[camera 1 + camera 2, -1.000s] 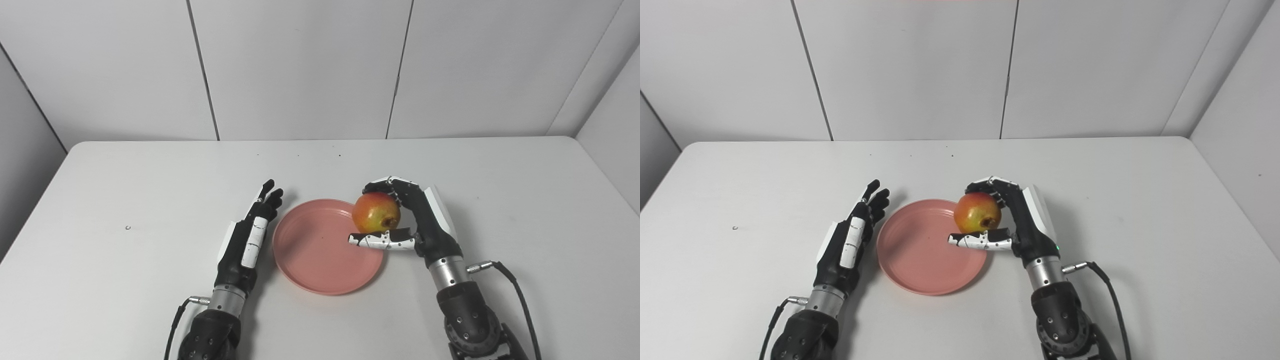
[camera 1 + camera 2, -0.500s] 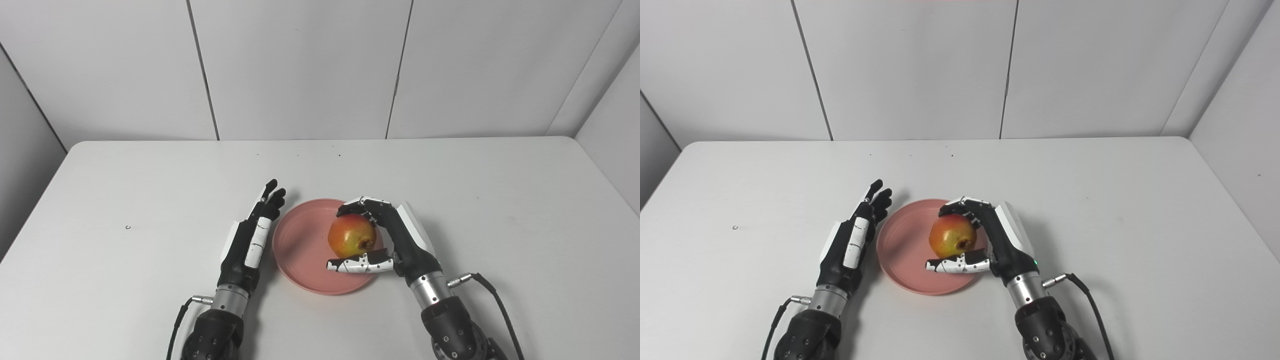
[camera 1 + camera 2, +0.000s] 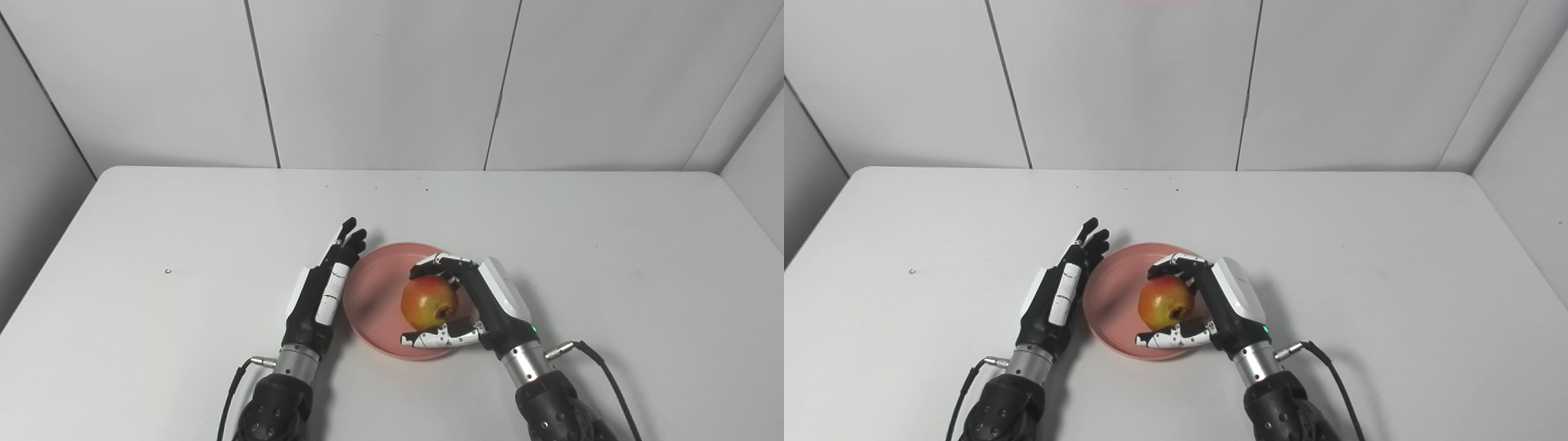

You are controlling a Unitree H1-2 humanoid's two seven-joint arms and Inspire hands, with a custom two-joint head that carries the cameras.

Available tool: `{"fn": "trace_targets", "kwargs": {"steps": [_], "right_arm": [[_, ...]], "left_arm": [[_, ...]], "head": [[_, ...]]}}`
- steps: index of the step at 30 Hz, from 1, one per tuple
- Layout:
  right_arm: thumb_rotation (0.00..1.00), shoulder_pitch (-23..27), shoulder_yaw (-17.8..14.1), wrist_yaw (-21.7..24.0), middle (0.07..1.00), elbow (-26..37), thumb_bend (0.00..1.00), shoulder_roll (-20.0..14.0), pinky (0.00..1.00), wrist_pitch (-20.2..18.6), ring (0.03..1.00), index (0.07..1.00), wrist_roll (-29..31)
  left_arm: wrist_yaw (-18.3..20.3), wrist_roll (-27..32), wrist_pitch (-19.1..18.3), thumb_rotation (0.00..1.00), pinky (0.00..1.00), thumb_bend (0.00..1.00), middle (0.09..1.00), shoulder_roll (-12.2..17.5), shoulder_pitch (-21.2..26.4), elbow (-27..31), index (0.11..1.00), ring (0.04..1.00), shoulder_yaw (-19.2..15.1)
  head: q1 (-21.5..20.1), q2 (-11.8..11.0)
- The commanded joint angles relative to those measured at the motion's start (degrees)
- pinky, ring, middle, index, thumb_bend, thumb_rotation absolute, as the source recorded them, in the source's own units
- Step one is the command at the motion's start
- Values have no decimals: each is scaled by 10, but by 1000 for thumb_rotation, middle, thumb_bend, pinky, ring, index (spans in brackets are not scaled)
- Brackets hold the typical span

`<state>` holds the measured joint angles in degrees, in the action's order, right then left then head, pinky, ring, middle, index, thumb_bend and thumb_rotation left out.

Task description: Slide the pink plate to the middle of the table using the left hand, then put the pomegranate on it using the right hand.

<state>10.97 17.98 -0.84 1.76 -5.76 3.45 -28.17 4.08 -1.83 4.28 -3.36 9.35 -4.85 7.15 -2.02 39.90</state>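
The pink plate (image 3: 375, 293) lies near the middle of the white table (image 3: 184, 233). My right hand (image 3: 484, 303) is shut on the red-yellow pomegranate (image 3: 429, 302) and holds it over the plate's right half, low, at or just above the plate's surface. Its thumb reaches under the front of the fruit and its fingers curl over the top. My left hand (image 3: 321, 288) is open, fingers straight, lying along the plate's left rim. The same scene shows in the right eye view, with the pomegranate (image 3: 1165, 302) on the plate (image 3: 1115, 294).
Grey wall panels stand behind the table's far edge. A small dark speck (image 3: 168, 271) lies on the table at the left. A cable (image 3: 603, 373) trails from my right wrist.
My right hand carried the pomegranate from the plate's right rim leftward and down over the plate. The left hand stayed beside the rim. The camera shifted slightly.
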Motion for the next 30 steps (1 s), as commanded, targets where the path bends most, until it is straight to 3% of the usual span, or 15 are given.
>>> {"fn": "trace_targets", "kwargs": {"steps": [1, 30], "right_arm": [[0, 24, -1, -7, 479, 7, 509, 4, 348, 38, 395, 549, 1], [0, 71, 8, -17, 490, -50, 510, 19, 394, 47, 405, 544, -47]], "left_arm": [[-6, -7, 28, 1000, 943, 685, 931, -10, 18, 11, 938, 933, 4], [-12, -12, 30, 1000, 962, 692, 941, -8, 21, 12, 943, 950, 3]], "head": [[1, 1], [-2, 4]]}}
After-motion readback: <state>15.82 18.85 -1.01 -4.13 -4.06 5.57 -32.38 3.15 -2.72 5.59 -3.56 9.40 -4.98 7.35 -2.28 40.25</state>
